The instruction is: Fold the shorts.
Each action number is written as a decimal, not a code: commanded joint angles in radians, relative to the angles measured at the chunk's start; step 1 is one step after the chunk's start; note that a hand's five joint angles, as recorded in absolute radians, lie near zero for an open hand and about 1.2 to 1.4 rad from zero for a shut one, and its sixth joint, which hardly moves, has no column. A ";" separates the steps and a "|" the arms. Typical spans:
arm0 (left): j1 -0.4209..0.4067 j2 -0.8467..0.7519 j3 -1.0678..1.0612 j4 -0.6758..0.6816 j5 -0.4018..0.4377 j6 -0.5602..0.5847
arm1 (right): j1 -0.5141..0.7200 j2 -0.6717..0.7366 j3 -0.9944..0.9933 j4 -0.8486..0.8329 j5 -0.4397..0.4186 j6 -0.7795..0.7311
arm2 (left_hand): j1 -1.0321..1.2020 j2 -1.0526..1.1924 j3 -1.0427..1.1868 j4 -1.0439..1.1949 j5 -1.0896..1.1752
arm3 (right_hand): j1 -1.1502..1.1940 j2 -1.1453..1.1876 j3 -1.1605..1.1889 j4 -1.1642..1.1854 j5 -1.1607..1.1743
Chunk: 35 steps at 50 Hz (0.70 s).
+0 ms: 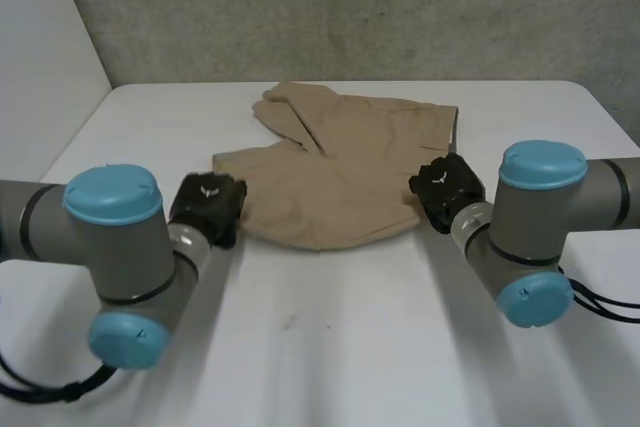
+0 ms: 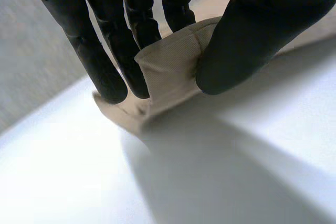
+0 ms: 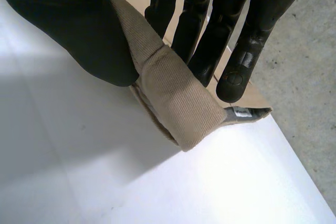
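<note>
From the head view, the tan shorts [image 1: 340,172] lie spread and a little rumpled on the middle of the white table [image 1: 350,347], with a loose flap folded over at the far side towards the grey wall [image 1: 350,7]. My left hand [image 1: 207,205] sits at the cloth's near left corner and my right hand [image 1: 447,190] at its near right edge, both touching the fabric, with my two arms coming in from either side. In the left wrist view, my thumb [image 2: 247,40] and my fingers [image 2: 105,61] close on a raised fold of the tan cloth between them. The fold stands up from the table while the fingers behind it point down towards the tabletop, so this hand is pinching the shorts at that corner. Under the fingertips the rest of the hem lies flat on the white surface. In the right wrist view, my other thumb [image 3: 84,40] presses a thick roll of ribbed tan fabric against the fingers [image 3: 205,40] beside it, so this hand too is clamped on the shorts. The roll hangs out below the pinch and its lower end rests on the table, where a small grey label [image 3: 241,112] shows at the tip of the cloth, just beyond my fingertips.
</note>
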 commanded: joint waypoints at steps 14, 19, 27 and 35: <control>-0.018 0.316 -0.275 -0.442 0.008 0.073 | -0.034 -0.281 0.240 0.382 -0.021 -0.044 | 0.257 0.194 0.202 0.198 0.260 | 0.413 0.216 0.210 0.204 0.227; -0.033 0.371 -0.354 -0.470 0.045 0.080 | -0.054 -0.332 0.355 0.468 -0.017 -0.164 | 0.257 0.194 0.202 0.198 0.260 | 0.413 0.216 0.210 0.204 0.227; -0.026 0.442 -0.347 -0.481 0.074 0.103 | -0.067 -0.375 0.481 0.482 -0.015 -0.225 | -0.585 -0.648 -0.640 -0.644 -0.582 | 0.413 0.216 0.210 0.204 0.227; 0.002 0.427 -0.152 -0.313 0.077 0.182 | -0.080 -0.378 0.499 0.347 -0.014 -0.207 | -0.949 -1.012 -1.004 -1.008 -0.946 | 0.413 0.216 0.210 0.204 0.227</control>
